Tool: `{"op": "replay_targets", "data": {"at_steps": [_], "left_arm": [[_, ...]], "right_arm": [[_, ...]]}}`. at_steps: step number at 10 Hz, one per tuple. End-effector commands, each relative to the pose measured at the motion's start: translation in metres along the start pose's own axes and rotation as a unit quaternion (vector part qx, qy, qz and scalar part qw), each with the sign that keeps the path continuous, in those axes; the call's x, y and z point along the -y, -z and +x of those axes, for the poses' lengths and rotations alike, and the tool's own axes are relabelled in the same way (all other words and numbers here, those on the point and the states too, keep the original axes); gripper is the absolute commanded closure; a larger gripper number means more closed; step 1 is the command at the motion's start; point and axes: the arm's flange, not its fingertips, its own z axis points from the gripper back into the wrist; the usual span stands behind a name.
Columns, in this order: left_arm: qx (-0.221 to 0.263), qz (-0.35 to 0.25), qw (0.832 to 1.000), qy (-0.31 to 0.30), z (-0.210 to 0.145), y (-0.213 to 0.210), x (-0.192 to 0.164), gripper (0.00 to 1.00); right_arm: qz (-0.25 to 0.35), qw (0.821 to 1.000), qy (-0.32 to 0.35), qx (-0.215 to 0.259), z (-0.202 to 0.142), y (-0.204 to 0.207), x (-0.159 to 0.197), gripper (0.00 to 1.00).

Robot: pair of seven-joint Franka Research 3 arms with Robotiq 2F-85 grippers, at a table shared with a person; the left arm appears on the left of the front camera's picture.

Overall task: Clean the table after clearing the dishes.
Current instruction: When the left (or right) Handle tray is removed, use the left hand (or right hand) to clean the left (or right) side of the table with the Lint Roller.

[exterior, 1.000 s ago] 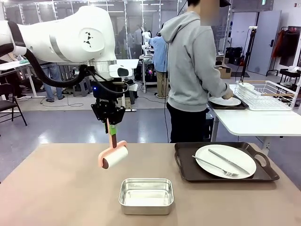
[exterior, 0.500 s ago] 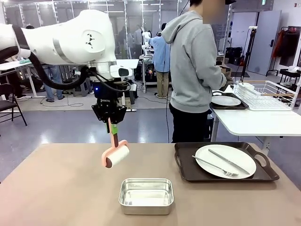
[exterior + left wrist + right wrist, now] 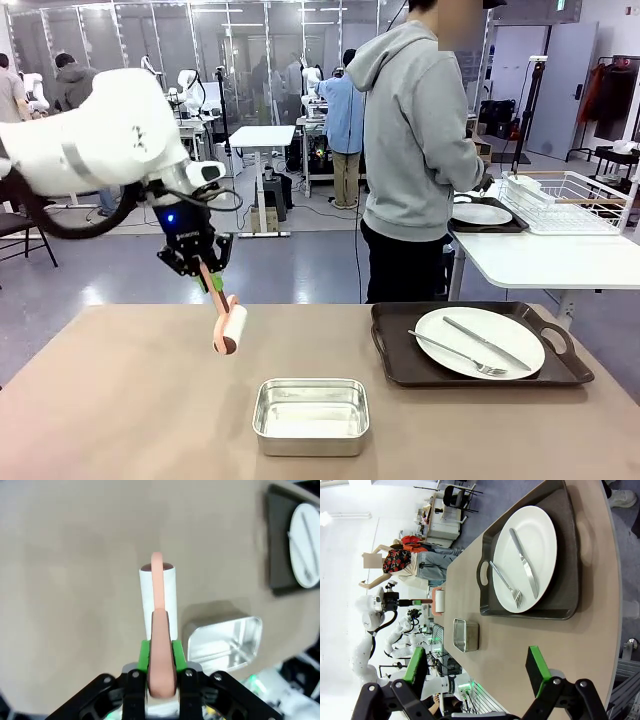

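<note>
Out over the far left stretch of the matte beige table (image 3: 120,400), the left gripper (image 3: 212,280) has its jaws pinched tight on the smooth salmon-pink handle of a lint roller (image 3: 229,331). The white paper roll hangs tilted, and I cannot tell whether it meets the tabletop. The left wrist view, looking straight down the left gripper (image 3: 161,656), shows the green pads (image 3: 145,655) squeezing the handle and the dark core at the end of the lint roller (image 3: 150,600). The lettering on the black gripper body is too blurred to read.

By the near edge, about midway, sits a shallow rectangular steel pan (image 3: 310,443), shiny with rounded corners. Toward the far right corner lies a dark brown handled tray (image 3: 390,345) carrying a round glossy white plate (image 3: 500,335), with a silver fork (image 3: 455,352) and knife (image 3: 487,342) on it. The right wrist view shows that fork's (image 3: 506,584) tines plainly.

Beyond, a person (image 3: 415,150) in a grey hoodie stands at a white side table (image 3: 540,262) with a wire rack (image 3: 570,200).

The right gripper (image 3: 476,667) has its jaws spread wide, holding nothing.
</note>
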Motion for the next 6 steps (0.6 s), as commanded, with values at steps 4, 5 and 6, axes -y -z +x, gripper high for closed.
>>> {"op": "replay_targets", "data": {"at_steps": [4,5,6], "left_arm": [[0.042,-0.089,0.995,-0.012,0.025,0.057,-0.042,0.79],[0.002,-0.124,0.992,-0.010,0.036,0.066,-0.055,0.79],[0.008,-0.118,0.993,-0.013,0.039,0.069,-0.061,0.79]], "right_arm": [[0.000,1.000,-0.001,0.000,-0.001,0.000,-0.003,0.00],[0.000,1.000,-0.001,0.000,-0.001,0.000,-0.003,0.00],[0.000,1.000,-0.001,0.000,-0.001,0.000,-0.003,0.00]]}}
